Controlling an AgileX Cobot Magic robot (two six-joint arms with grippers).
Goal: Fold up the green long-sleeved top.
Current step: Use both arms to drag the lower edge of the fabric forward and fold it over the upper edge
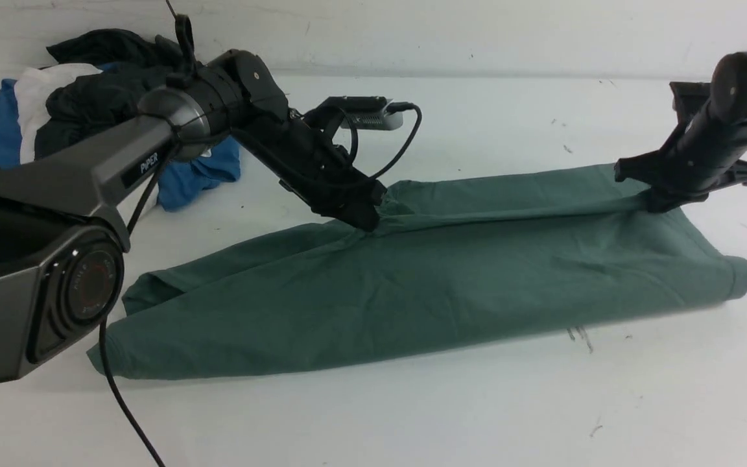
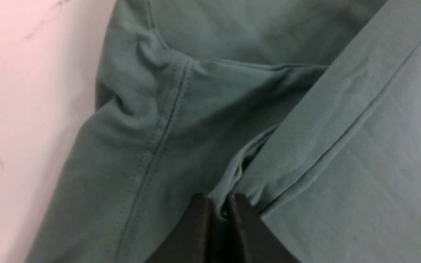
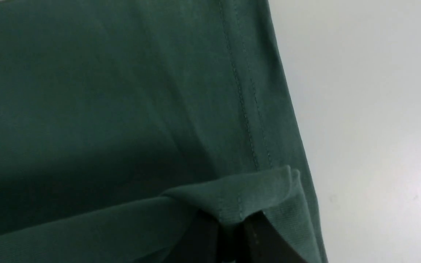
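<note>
Plainly, the green long-sleeved top (image 1: 438,285) lies across the middle of the white table (image 1: 477,408). It is folded over itself into a long band running from the near left towards the right side. The left fingers (image 1: 366,219) are closed tight on a pinch of cloth at the band's far edge, left of its middle. In the left wrist view the two black fingers (image 2: 196,233) meet with a thin ruck of fabric squeezed between them, close to a stitched seam (image 2: 166,120). The right fingers (image 1: 659,202) are clamped on the far edge near the band's right end. The right wrist view shows them (image 3: 269,241) gripping a folded corner of the hem (image 3: 247,109), which carries a double row of stitching. Between the two grips the cloth runs as one long straight fold. A pile of blue, white and dark clothes (image 1: 75,104) sits at the table's far left, apart from the top.
</note>
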